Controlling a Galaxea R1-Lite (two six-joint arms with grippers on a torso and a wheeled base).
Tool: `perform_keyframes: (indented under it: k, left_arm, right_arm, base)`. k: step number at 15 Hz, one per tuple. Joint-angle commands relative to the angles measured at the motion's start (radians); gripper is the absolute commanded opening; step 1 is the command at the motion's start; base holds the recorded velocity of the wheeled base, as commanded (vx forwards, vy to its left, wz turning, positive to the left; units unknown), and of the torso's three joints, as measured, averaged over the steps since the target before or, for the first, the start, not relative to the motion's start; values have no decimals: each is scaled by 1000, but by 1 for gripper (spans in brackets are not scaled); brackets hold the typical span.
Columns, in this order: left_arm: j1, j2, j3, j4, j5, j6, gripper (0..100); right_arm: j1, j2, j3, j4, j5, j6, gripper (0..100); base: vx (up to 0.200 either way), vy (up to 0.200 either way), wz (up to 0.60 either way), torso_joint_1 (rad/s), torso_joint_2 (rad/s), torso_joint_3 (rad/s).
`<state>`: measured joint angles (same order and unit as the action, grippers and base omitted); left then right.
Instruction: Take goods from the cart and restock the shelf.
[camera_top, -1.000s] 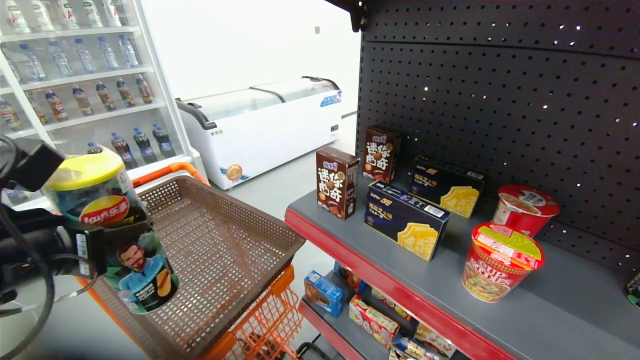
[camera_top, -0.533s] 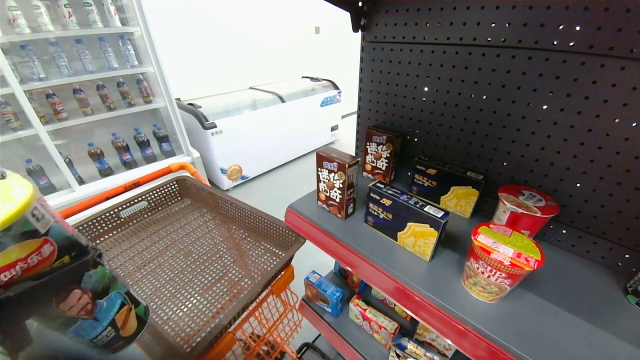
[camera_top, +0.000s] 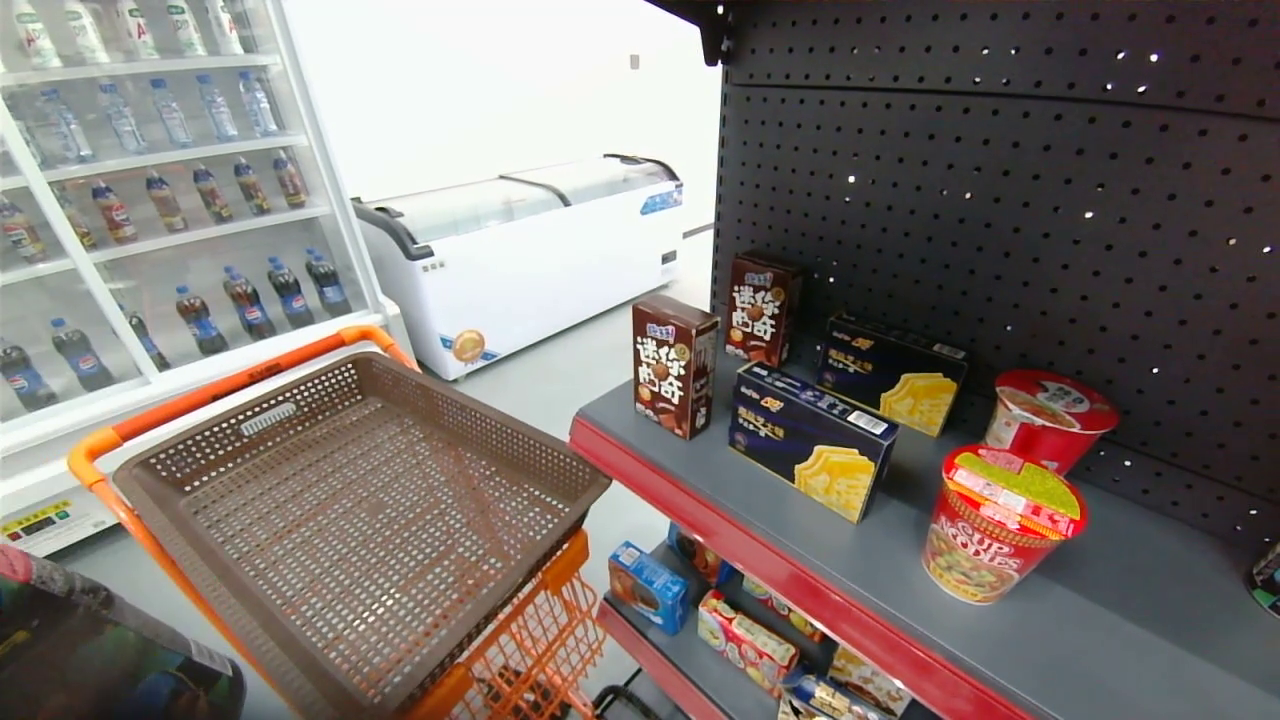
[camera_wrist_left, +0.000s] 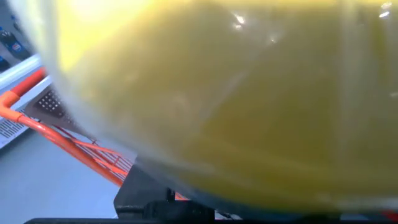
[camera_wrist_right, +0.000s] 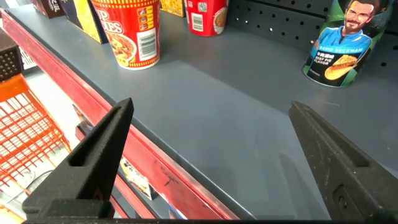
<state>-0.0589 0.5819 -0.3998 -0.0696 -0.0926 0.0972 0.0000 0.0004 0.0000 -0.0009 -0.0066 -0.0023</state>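
Note:
A chip can with a yellow lid (camera_wrist_left: 236, 93) sits right against the left wrist camera, held by my left gripper (camera_wrist_left: 180, 205), whose dark frame edges the can. In the head view the can's lower body (camera_top: 90, 660) pokes in at the bottom left corner, beside the cart. My right gripper (camera_wrist_right: 210, 107) hangs open over a bare stretch of the grey shelf (camera_wrist_right: 249, 130), with nothing between its fingers. A second chip can (camera_wrist_right: 339, 40) stands upright on the shelf beyond it, seen at the right edge of the head view only as a sliver.
The brown basket (camera_top: 350, 480) on the orange cart (camera_top: 520, 640) is empty. The shelf (camera_top: 800, 540) holds two brown boxes (camera_top: 675, 365), two dark blue boxes (camera_top: 812, 440) and two noodle cups (camera_top: 1000, 525). A lower shelf (camera_top: 700, 650) holds more packs. A pegboard (camera_top: 1000, 200) backs the shelf.
My left arm has carried the chip can down and to the left, from beside the basket to the bottom left corner of the head view. The goods on the shelf have not moved.

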Motion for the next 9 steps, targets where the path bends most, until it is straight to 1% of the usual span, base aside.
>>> perform_keyframes:
  k: [1,2,5,9]
  left_arm:
    - [1,-20,-2,-6,1,-4,0]
    - [1,-16,-4,-6,1,-11,0]
    - [1,-14,1,1,1,-28,0]
    - [1,-14,-1,1,-1,-33,0]
  right_arm:
    - [0,0,0,-1,0,-1,100]
    - [0,0,0,-1,0,1,100]
    - [0,0,0,-1,0,1,100]
    - [0,0,0,-1,0,1,100]
  base:
    - [0,0,0,0,0,0]
    - [0,0,0,0,0,0]
    - [0,0,-600,1,5,5]
    - [0,0,-600,2,2,5]
